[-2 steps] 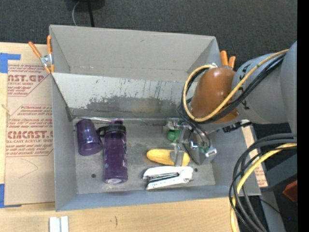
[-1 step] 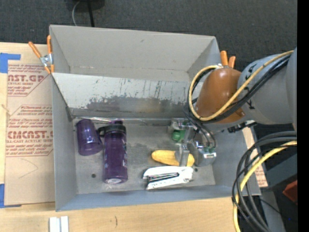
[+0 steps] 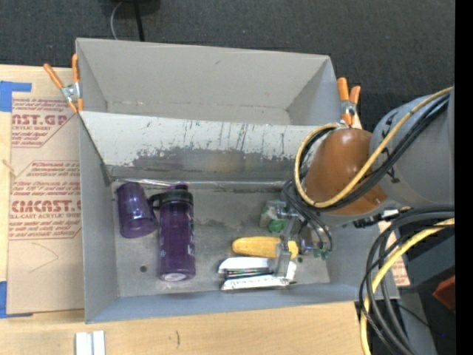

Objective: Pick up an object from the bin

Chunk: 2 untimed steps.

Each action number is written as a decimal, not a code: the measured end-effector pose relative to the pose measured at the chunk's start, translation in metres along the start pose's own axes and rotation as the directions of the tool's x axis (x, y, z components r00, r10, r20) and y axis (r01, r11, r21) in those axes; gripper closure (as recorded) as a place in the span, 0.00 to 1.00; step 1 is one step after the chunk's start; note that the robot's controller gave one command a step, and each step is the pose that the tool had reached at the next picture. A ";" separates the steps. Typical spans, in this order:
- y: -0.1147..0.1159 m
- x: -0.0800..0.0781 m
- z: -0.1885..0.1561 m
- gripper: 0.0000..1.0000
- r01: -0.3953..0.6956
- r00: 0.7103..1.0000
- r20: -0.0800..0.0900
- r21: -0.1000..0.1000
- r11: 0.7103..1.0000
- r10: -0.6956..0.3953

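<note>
Orange wrist cover [image 3: 336, 172] over pincer [image 3: 290, 251] | beside yellow oblong piece [image 3: 255, 246] | opening: cannot tell

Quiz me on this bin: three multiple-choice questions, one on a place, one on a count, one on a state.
1. Where does the yellow thing lie?
A) far left corner
B) near right, by the gripper
C) against the far wall

2. How many purple things are in the bin?
A) one
B) two
C) four

3. The purple bottle's black cap is:
A) on the bottle
B) loose by the far wall
C) under the gripper

Answers: B, it lies by the gripper; B, a purple cup and the bottle; A, the cap sits on the bottle's neck.
</note>
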<state>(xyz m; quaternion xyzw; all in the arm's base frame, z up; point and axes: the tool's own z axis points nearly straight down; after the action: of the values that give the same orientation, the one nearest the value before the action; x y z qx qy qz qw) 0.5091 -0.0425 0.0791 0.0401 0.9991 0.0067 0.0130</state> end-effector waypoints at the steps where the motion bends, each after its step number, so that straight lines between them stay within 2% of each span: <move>1: 0.008 0.017 0.005 1.00 -0.080 0.997 -0.003 0.001 0.997 0.080; 2: 0.008 0.017 0.005 1.00 -0.080 0.997 -0.002 0.001 0.997 0.080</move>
<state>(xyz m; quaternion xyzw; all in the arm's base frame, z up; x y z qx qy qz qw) 0.4931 -0.0331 0.0740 0.0799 0.9967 0.0068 0.0115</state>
